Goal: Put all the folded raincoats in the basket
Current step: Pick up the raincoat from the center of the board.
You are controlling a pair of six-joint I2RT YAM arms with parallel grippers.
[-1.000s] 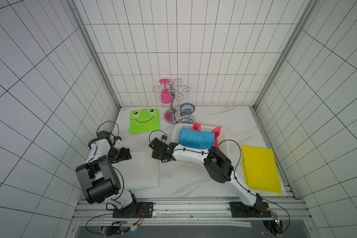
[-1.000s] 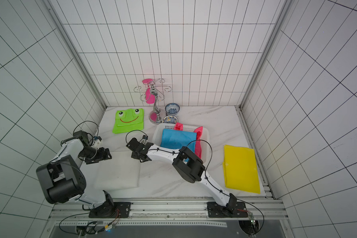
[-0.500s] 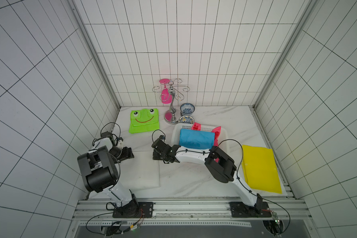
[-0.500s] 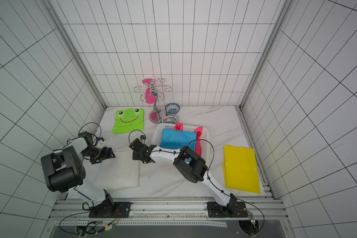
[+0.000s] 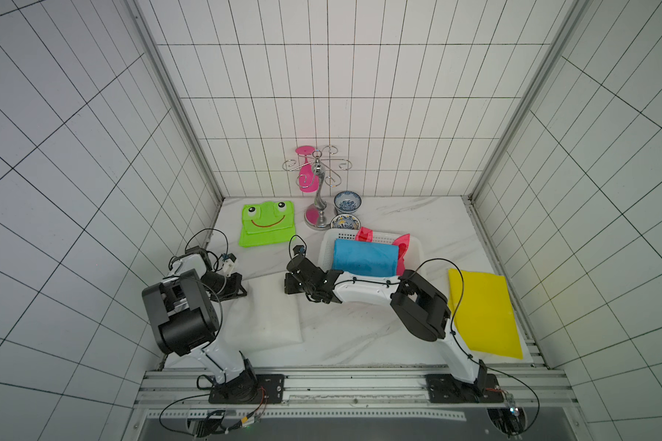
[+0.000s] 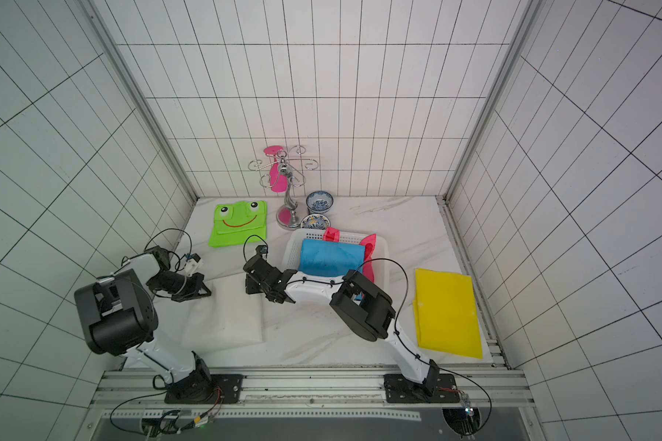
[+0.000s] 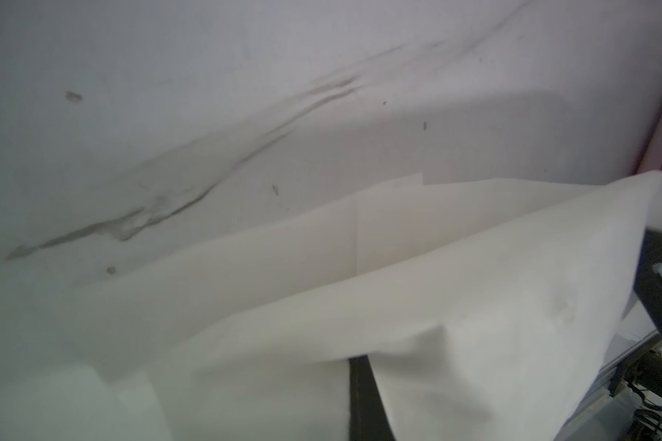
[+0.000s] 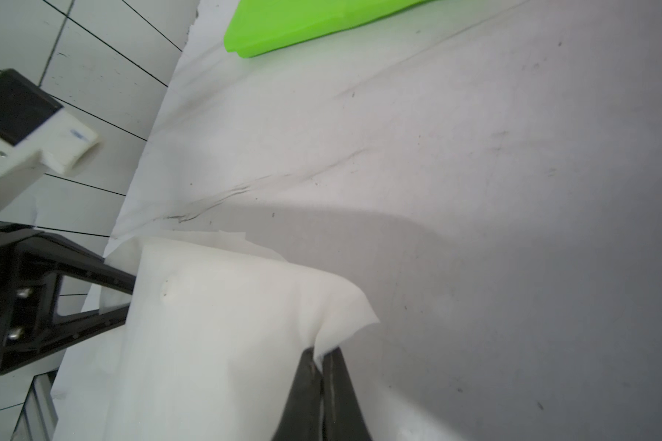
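So the white folded raincoat [image 5: 262, 315] is lying on the marble table [image 5: 398, 214], front left, not in the basket [image 5: 326, 250] yet. The basket sits just to its right and a bit further back. It already has a blue folded raincoat [image 5: 364, 259] in it, with some pink fabric [image 5: 403, 244] poking up along its far and right sides.

Both arms are down at the white one's far edge. The left gripper [image 5: 243, 293] is clamped on the far left corner. The right gripper [image 8: 319, 357] is pinched tight on the far right corner, and the right wrist view shows the fabric bunched up between its fingers. That edge looks lifted a little off the table.

Around all that there's a yellow folded raincoat [image 5: 482, 313] well off to the right and a green frog one [image 5: 268, 225] at the back left. A metal stand [image 5: 318, 191] with two small patterned bowls [image 5: 347, 200] beside it is by the back wall.
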